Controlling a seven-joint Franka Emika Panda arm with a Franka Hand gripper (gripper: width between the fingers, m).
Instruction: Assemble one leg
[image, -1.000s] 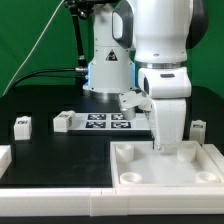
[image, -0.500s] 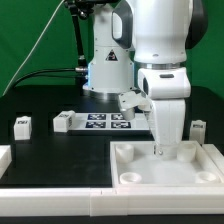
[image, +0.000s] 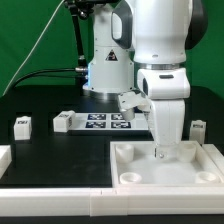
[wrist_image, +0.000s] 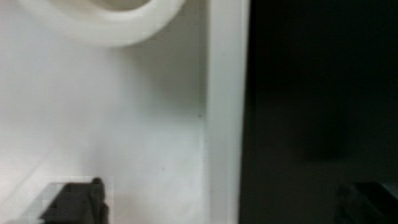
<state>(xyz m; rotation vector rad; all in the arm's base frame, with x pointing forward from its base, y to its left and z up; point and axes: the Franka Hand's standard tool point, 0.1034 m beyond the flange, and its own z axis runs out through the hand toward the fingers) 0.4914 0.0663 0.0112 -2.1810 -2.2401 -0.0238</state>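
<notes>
Three small white legs with tags lie on the black table: one leg (image: 22, 125) at the exterior view's left, one leg (image: 63, 122) by the marker board, and one leg (image: 198, 130) at the right behind the panel. My gripper (image: 163, 152) points straight down at the far edge of the wide white panel (image: 190, 170). In the wrist view my gripper (wrist_image: 224, 205) is open. One dark fingertip (wrist_image: 75, 203) is over the panel (wrist_image: 143, 120) and the other is over the black table, so the jaws straddle the panel's edge. A round corner socket (wrist_image: 111, 18) shows. I hold nothing.
The marker board (image: 108, 121) lies flat behind the panel at the robot's base. A white rail (image: 60, 203) runs along the front of the table, with a white block (image: 4, 157) at its left end. A green backdrop stands behind.
My gripper has come down slightly toward the panel's far edge. Nothing else has moved.
</notes>
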